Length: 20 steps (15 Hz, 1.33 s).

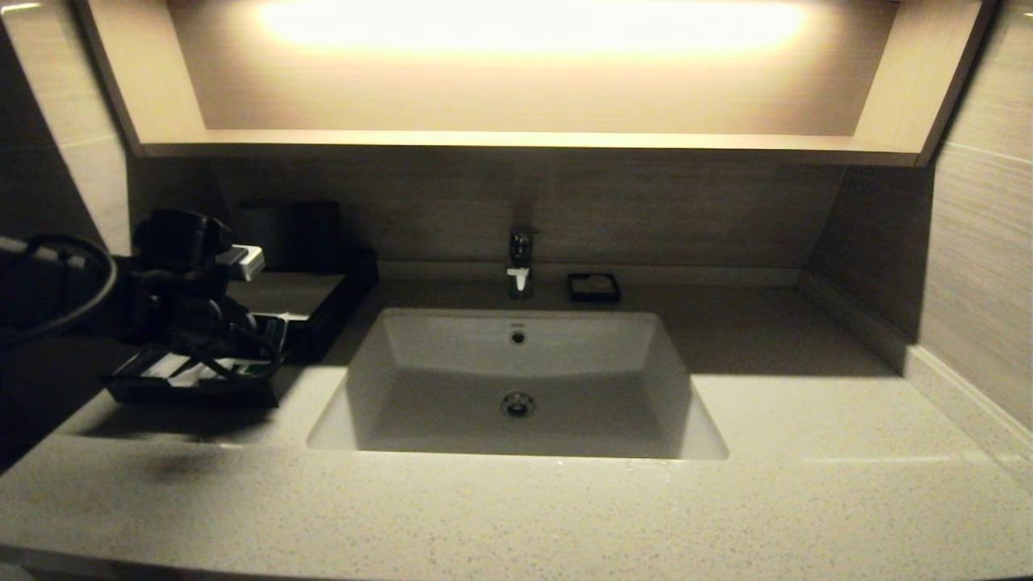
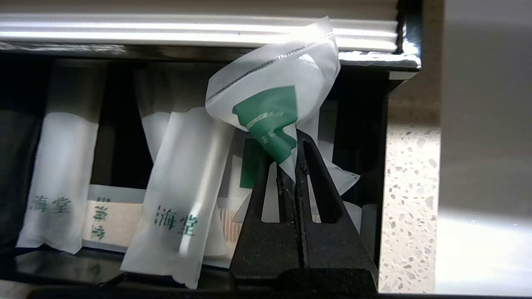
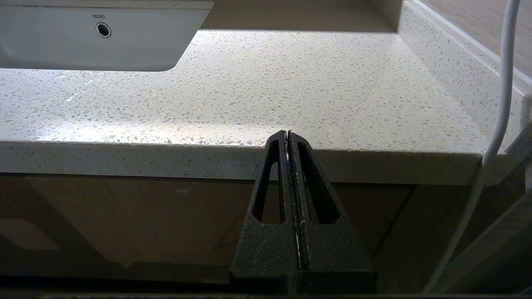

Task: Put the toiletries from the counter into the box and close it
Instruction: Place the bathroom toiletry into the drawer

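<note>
1. One right end effector [image 3: 288, 135], fingers pressed together on nothing, parked higher than the worktop [image 3: 291, 95] front edge
2. One left end effector [image 2: 296, 139], pinching a crumpled green-label packet [image 2: 274, 104] over the open tray [image 1: 194, 387]
3. Several white pouches [image 2: 178, 195] lying inside that tray
4. One black box [image 1: 319, 303], left of the basin [image 1: 516, 379]

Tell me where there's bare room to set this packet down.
Crowded: the tray under the left pincer, which grips the packet over other pouches. Free: counter right of the basin, and the front strip.
</note>
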### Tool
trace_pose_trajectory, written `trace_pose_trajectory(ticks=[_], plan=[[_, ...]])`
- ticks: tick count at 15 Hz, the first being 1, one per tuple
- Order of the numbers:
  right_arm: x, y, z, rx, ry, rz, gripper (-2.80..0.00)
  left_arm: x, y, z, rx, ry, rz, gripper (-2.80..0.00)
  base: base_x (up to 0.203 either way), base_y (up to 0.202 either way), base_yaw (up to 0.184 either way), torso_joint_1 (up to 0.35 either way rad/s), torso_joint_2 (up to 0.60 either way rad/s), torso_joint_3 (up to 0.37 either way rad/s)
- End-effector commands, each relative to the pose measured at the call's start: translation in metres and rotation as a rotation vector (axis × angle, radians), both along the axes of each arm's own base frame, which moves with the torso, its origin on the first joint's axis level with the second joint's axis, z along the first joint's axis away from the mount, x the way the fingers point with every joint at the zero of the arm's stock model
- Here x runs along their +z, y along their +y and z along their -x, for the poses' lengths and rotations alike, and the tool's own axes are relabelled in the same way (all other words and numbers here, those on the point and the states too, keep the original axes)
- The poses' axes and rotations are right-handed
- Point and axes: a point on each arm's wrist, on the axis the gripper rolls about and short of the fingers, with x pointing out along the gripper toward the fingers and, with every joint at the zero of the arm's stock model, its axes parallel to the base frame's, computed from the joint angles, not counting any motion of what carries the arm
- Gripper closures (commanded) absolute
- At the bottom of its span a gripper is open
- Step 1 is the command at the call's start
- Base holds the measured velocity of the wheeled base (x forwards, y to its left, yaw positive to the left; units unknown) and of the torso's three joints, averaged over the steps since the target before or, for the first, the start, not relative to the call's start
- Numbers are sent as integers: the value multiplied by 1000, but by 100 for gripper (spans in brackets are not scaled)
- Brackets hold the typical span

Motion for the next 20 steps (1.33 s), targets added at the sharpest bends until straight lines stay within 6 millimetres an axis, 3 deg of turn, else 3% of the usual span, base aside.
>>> trace_pose_trajectory(ticks=[1,20], plan=[[0,0,0,0,2,0,0,-6,0,-3,0,16,-2,0,0,0,0,0,0,0],[0,0,0,0,2,0,0,-5,5,1,-34,55,-50,0,0,0,0,0,0,0]])
